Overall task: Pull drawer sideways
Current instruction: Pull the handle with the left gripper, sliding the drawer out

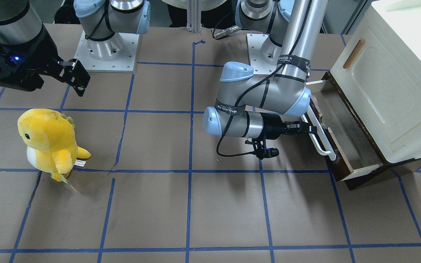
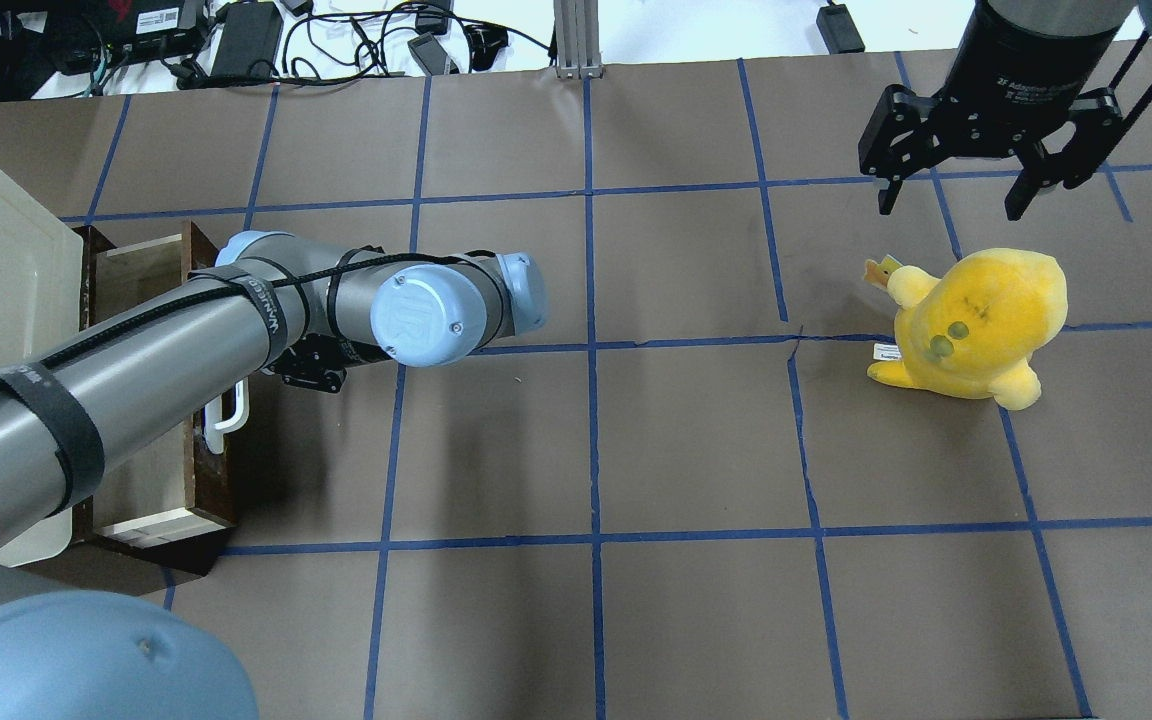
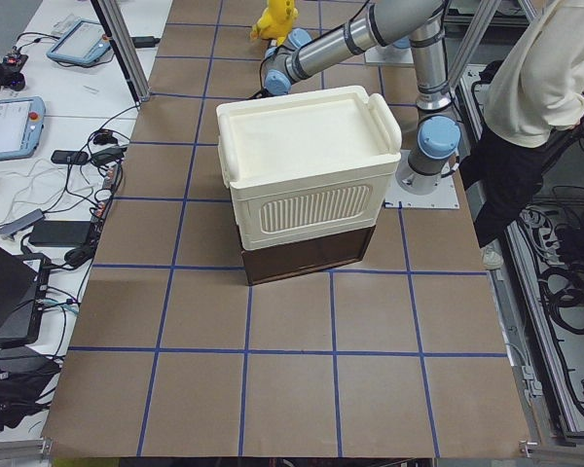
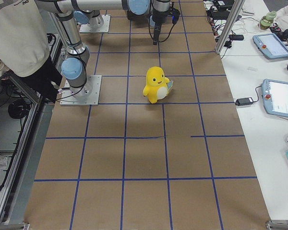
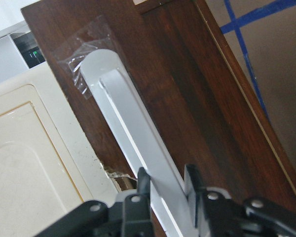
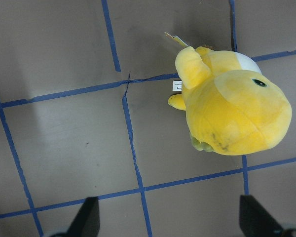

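A yellow plush dinosaur (image 1: 48,142) stands on the taped table (image 1: 225,212).

Left wrist view: the handle (image 5: 133,128) passes between the fingers of the left gripper (image 5: 166,182) and runs off the bottom edge, near end unseen. The drawer (image 5: 202,98) front is cut by the top and right edges.

Overhead: the left arm (image 2: 136,370) covers most of the drawer. Only 1 short loop of handle shows, and the gripper's jaws are hidden under the wrist.

Left side view: the cabinet (image 3: 307,185) hides the drawer front and left gripper.

Right wrist view: the right gripper (image 6: 171,219) shows only 2 fingertips (image 6: 88,219), at the bottom edge.
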Tool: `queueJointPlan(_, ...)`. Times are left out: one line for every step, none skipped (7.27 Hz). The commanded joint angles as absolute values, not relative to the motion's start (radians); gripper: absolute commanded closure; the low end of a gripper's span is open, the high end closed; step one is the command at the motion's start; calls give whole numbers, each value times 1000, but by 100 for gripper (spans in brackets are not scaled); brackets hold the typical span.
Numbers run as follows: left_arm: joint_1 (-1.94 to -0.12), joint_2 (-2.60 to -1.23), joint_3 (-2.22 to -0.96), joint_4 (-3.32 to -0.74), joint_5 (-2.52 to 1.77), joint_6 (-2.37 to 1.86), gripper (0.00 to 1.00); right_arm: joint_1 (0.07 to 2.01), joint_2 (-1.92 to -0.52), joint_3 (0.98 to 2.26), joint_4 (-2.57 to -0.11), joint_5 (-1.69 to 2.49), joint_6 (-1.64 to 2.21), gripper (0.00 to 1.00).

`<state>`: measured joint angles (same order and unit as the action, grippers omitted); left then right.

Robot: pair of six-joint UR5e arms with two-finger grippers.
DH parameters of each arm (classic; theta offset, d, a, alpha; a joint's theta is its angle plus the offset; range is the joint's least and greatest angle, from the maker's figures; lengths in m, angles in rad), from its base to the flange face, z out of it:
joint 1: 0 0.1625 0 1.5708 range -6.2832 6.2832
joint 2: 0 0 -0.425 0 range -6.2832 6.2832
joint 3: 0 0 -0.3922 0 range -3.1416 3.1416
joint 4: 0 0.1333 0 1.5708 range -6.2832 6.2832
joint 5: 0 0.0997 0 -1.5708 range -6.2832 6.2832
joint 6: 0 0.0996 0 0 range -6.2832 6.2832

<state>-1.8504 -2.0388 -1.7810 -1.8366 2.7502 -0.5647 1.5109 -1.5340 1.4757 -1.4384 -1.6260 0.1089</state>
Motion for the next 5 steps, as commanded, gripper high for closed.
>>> queueJointPlan(-1853,-2037,-1778,-1830,2750,-568,43,1511,-1534,1476,-1439,-1626,109,0)
queueJointPlan(-1853,-2034,-1775,-1825,2750,-563,33,1511,-1534,1476,-1439,-1626,109,0)
queueJointPlan(-1853,-2020,-1764,-1822,2741,-564,20,1511,-1534,1476,-1437,-1626,109,0)
queueJointPlan(-1853,-2017,-1743,-1821,2677,-565,19,1511,-1534,1476,-1439,-1626,109,0)
queueJointPlan(-1855,-2005,-1712,-1819,2621,-552,19,1511,-1534,1476,-1439,-1626,109,0)
